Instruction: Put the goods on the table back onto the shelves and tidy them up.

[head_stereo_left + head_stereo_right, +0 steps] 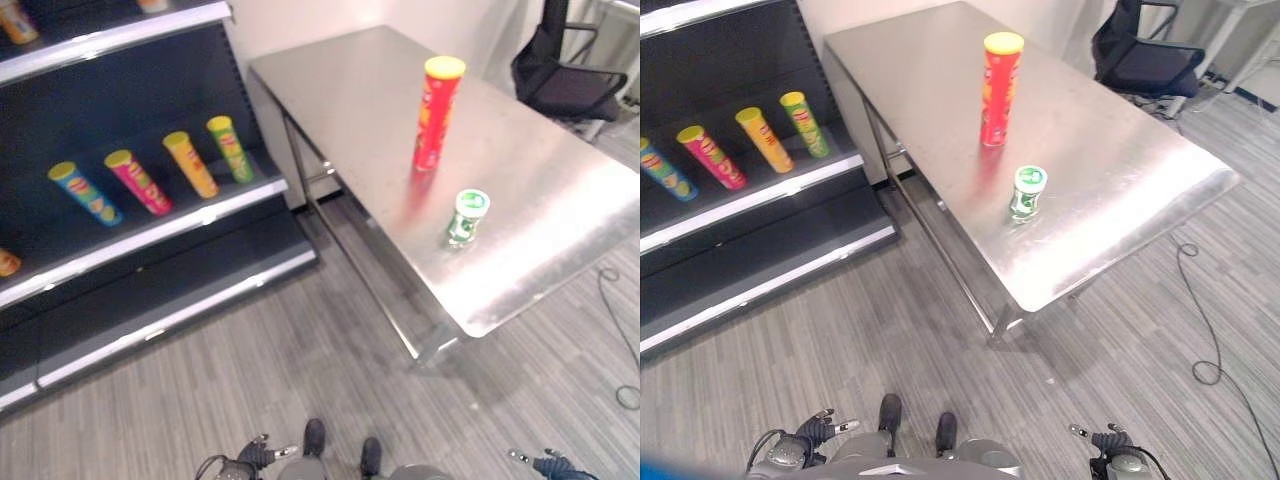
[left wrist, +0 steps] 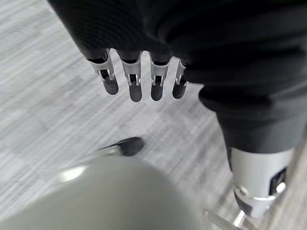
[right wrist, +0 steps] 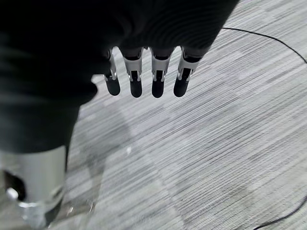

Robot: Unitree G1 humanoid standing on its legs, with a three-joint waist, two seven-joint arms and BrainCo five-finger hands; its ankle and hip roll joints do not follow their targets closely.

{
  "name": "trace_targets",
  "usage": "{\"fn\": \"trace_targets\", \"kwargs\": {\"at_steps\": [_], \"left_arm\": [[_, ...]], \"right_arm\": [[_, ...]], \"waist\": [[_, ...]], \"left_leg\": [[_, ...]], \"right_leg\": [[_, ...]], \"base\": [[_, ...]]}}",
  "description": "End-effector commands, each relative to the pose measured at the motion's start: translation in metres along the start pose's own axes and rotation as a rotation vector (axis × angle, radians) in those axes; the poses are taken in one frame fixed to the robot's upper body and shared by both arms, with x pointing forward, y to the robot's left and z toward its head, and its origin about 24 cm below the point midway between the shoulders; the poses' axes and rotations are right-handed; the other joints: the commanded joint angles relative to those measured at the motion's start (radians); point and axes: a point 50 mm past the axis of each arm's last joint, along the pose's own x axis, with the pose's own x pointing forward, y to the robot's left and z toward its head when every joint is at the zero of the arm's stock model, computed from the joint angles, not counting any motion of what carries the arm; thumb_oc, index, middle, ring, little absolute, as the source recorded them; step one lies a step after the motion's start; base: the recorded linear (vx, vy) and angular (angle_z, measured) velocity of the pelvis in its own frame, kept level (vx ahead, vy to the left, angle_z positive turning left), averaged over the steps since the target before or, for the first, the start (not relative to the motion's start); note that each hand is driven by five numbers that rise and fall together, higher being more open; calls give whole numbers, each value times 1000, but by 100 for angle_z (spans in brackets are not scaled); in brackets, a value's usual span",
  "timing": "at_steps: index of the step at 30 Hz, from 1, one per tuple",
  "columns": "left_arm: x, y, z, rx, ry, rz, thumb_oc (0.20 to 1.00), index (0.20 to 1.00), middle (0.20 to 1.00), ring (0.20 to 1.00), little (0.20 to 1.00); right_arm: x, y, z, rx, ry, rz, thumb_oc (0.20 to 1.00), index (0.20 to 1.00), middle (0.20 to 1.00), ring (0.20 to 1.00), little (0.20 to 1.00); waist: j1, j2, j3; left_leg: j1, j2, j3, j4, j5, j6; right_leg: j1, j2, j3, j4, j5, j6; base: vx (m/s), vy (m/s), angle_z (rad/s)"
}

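A tall red can with a yellow lid (image 1: 437,112) stands upright on the steel table (image 1: 560,200). A short green can with a white lid (image 1: 466,217) stands a little nearer the table's front edge. To the left, the dark shelf unit (image 1: 160,228) holds a blue can (image 1: 85,193), a pink can (image 1: 138,181), a yellow can (image 1: 190,164) and a green can (image 1: 230,148), all standing upright. My left hand (image 2: 135,81) and right hand (image 3: 144,76) hang low over the grey floor, far from the table, fingers straight and holding nothing.
A black office chair (image 1: 570,75) stands behind the table's far right corner. The table's front leg (image 1: 430,350) meets the floor ahead of me and slightly to the right. An orange item (image 1: 18,22) sits on the upper shelf.
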Motion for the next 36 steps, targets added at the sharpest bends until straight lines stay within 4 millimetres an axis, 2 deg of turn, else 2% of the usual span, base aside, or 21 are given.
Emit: {"fn": "trace_targets", "kwargs": {"at_steps": [1, 4, 6, 8, 9, 13, 16, 17, 18, 20, 22, 23, 26, 27, 28, 30, 31, 33, 36], "left_arm": [[3, 11, 13, 11, -33, 31, 1000, 1000, 1000, 1000, 1000], [2, 20, 14, 1, -42, 59, 1000, 1000, 1000, 1000, 1000], [2, 23, 11, 1, -31, 68, 1000, 1000, 1000, 1000, 1000], [1, 24, 9, -2, -30, 73, 1000, 1000, 1000, 1000, 1000], [1, 24, 9, -1, -30, 73, 1000, 1000, 1000, 1000, 1000], [1, 22, 8, -23, -31, 76, 1000, 1000, 1000, 1000, 1000], [1, 20, 7, -32, -30, 74, 1000, 1000, 1000, 1000, 1000], [1, 19, 6, -33, -28, 73, 1000, 1000, 1000, 1000, 1000], [1, 19, 5, -45, -22, 79, 1000, 1000, 1000, 1000, 1000], [0, 18, 3, -60, -17, 82, 1000, 1000, 1000, 1000, 1000], [0, 18, 2, -63, -16, 82, 1000, 1000, 1000, 1000, 1000], [0, 17, 1, -58, -13, 79, 1000, 1000, 1000, 1000, 1000], [-2, 17, -3, -47, -8, 74, 1000, 1000, 1000, 1000, 1000], [-2, 17, -3, -47, -8, 74, 1000, 1000, 1000, 1000, 1000], [-2, 18, -4, -39, -12, 68, 1000, 1000, 1000, 1000, 1000], [-3, 18, -6, -37, -12, 65, 1000, 1000, 1000, 1000, 1000], [-4, 20, -7, -44, -17, 67, 1000, 1000, 1000, 1000, 1000], [-4, 21, -8, -50, -18, 68, 1000, 1000, 1000, 1000, 1000], [-5, 21, -10, -48, -13, 68, 1000, 1000, 1000, 1000, 1000]], "right_arm": [[0, -15, -2, 26, -8, -53, 1000, 1000, 1000, 1000, 1000], [0, -19, 13, 65, -71, -70, 1000, 1000, 1000, 1000, 1000], [0, -30, 17, 111, -98, -107, 1000, 1000, 1000, 1000, 1000], [-2, -50, 25, 178, -144, -175, 1000, 1000, 1000, 1000, 1000], [-2, -50, 25, 178, -143, -175, 1000, 1000, 1000, 1000, 1000], [-14, -90, 46, 286, -300, -315, 1000, 1000, 1000, 1000, 1000], [-27, -120, 65, 302, -408, -421, 1000, 1000, 1000, 1000, 1000], [-34, -134, 75, 292, -462, -468, 1000, 1000, 1000, 1000, 1000], [-53, -163, 96, 300, -574, -586, 1000, 1000, 1000, 1000, 1000], [-76, -181, 117, 287, -703, -648, 1000, 1000, 1000, 1000, 1000], [-82, -188, 124, 279, -736, -675, 1000, 1000, 1000, 1000, 1000], [-101, -204, 144, 278, -841, -726, 1000, 1000, 1000, 1000, 1000], [-127, -215, 176, 233, -996, -741, 1000, 1000, 1000, 1000, 1000], [-127, -215, 176, 233, -996, -741, 1000, 1000, 1000, 1000, 1000], [-147, -219, 200, 163, -1102, -744, 1000, 1000, 1000, 1000, 1000], [-160, -218, 219, 109, -1176, -730, 1000, 1000, 1000, 1000, 1000], [-172, -208, 243, 13, -1251, -677, 1000, 1000, 1000, 1000, 1000], [-174, -196, 263, -52, -1280, -621, 1000, 1000, 1000, 1000, 1000], [-173, -193, 267, -83, -1274, -603, 1000, 1000, 1000, 1000, 1000]], "waist": [[-7, 67, -43], [-8, 58, -46], [-12, 53, -50], [-22, 52, -52], [-22, 52, -52], [-37, 51, -57], [-43, 48, -60], [-45, 47, -61], [-46, 39, -64], [-45, 35, -67], [-44, 32, -68], [-38, 29, -69], [-21, 21, -72], [-21, 21, -72], [-4, 15, -75], [6, 10, -76], [25, 4, -76], [39, 0, -73], [48, -2, -72]], "left_leg": [[14, 68, 34, 18, -133, 27], [37, 55, 83, 25, -165, 48], [47, 47, 108, 24, -180, 58], [51, 39, 118, 26, -191, 67], [51, 39, 118, 26, -191, 67], [57, 30, 122, 26, -203, 75], [61, 25, 120, 24, -209, 79], [62, 24, 120, 24, -210, 80], [66, 22, 118, 21, -214, 82], [71, 21, 118, 20, -218, 83], [71, 21, 117, 19, -219, 83], [73, 21, 114, 18, -219, 81], [74, 23, 107, 16, -218, 78], [75, 23, 107, 16, -218, 78], [76, 25, 104, 16, -218, 76], [80, 28, 101, 15, -217, 72], [84, 33, 94, 14, -213, 66], [85, 38, 83, 14, -208, 60], [86, 40, 81, 14, -206, 58]], "right_leg": [[2, -140, 85, 24, -31, 139], [-7, -170, 118, 36, -20, 164], [-17, -184, 135, 48, -16, 178], [-26, -197, 141, 58, -12, 190], [-26, -198, 141, 58, -12, 190], [-30, -211, 138, 62, -11, 203], [-30, -218, 136, 63, -9, 207], [-29, -221, 132, 63, -9, 209], [-28, -225, 127, 62, -7, 213], [-27, -227, 124, 60, -5, 215], [-27, -228, 122, 60, -5, 216], [-27, -229, 117, 59, -4, 216], [-21, -228, 104, 53, -6, 216], [-21, -228, 104, 53, -6, 216], [-16, -228, 97, 50, -6, 215], [-9, -227, 89, 47, -7, 212], [1, -225, 76, 45, -10, 208], [11, -222, 59, 44, -13, 203], [13, -221, 54, 44, -14, 202]], "base": [[106, 145, -30], [121, 236, -59], [80, 219, -59], [47, 141, -15], [25, 73, -12], [35, 88, -9], [25, 72, 2], [28, 85, 1], [28, 66, 2], [14, 24, 1], [2, 4, 2], [0, 0, 0], [1, -10, 2], [4, -27, 6], [0, -28, 11], [-2, -47, 12], [-3, -64, 20], [-12, -70, 27], [-10, -40, 11]]}}
